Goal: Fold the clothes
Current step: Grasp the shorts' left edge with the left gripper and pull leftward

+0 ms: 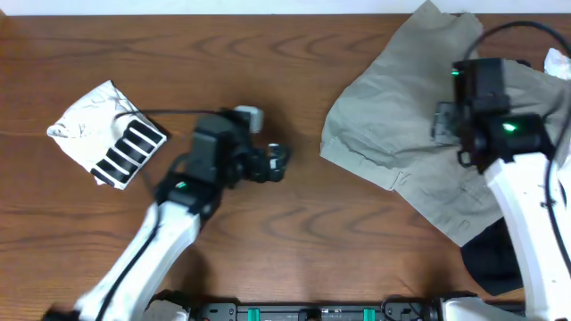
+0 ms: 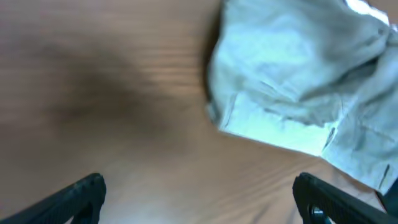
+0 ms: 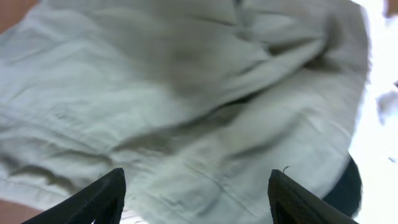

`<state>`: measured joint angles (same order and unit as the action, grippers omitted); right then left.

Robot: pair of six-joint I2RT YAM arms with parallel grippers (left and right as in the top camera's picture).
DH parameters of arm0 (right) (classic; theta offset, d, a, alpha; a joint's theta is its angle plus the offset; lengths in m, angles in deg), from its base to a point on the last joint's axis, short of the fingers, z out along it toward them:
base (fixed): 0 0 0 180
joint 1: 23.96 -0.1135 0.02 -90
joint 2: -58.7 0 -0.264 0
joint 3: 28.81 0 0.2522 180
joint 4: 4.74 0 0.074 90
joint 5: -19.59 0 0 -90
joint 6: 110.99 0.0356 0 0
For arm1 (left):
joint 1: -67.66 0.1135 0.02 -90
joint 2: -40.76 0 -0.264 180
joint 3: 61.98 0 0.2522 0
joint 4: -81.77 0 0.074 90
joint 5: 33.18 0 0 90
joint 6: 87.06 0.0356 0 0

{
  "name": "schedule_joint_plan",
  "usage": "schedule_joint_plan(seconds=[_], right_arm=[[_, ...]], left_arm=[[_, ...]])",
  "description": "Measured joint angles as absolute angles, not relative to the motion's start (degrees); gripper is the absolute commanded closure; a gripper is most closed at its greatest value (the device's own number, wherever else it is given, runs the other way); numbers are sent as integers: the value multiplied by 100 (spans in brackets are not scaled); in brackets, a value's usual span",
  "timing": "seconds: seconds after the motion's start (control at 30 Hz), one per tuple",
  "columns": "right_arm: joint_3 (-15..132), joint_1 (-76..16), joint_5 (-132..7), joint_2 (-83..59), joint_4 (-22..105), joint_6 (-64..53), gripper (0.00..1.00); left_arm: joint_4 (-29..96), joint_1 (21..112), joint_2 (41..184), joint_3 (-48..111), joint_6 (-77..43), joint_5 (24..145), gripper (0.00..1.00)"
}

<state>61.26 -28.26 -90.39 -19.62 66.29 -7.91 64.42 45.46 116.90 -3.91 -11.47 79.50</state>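
Counting only the striped top [image 1: 107, 134] as folded, we find the trousers [image 1: 384, 125] crumpled, the left pincer [image 2: 199, 183] and right pincer [image 3: 196, 190] wide open, empty.

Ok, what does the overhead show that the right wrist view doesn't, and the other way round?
Only overhead: the striped top lying at the table's left, and the left gripper open over bare wood. Only right wrist: the right gripper, fingers spread above the cloth with nothing between them; overhead, the right arm hides it. Both: the wrinkled grey-green trousers.
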Motion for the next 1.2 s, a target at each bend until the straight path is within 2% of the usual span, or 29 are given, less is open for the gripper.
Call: schedule_joint_plan(seconds=[0.13,0.23,0.53,0.6,0.63,0.67,0.7,0.73,0.77,1.0,1.2], right_arm=[[6126,-2432,-8967,-1560,6907,-734,27],[6126,-2341,-8937,-1398,7047,-734,27],[6126,-2312,-8886,-1344,7224,-737,27],[6126,-2312,-8882,-1344,7224,-737,27],[6126,-2312,-8882,-1344,7222,-737,28],[6126,-2312,-8882,-1344,7224,-739,28],[6126,-2312,-8882,-1344,7224,-739,28],[6126,-2312,-8882,-1344,7222,-737,28],[6126,-2312,-8882,-1344,7222,-739,28],[6126,-2312,-8882,-1344,7224,-739,27],[6126,-2312,-8878,-1344,7222,-737,27]], left_arm=[[7847,4074,12975,-240,-1503,7972,2],[8455,3840,13723,-87,-1770,7985,2],[8778,3329,15395,829,-2159,8009,0],[8782,3296,15515,991,-2233,8015,25],[8780,3292,15552,1028,-2268,8011,41],[8769,3292,15583,1041,-2279,8020,63],[8748,3296,15600,1041,-2264,8022,81],[8739,3307,15616,1039,-2275,8020,92],[8728,3320,15622,1039,-2279,8022,94],[7956,3759,15393,1039,-2358,8068,94],[7294,4837,14307,1037,-2319,8131,94]])
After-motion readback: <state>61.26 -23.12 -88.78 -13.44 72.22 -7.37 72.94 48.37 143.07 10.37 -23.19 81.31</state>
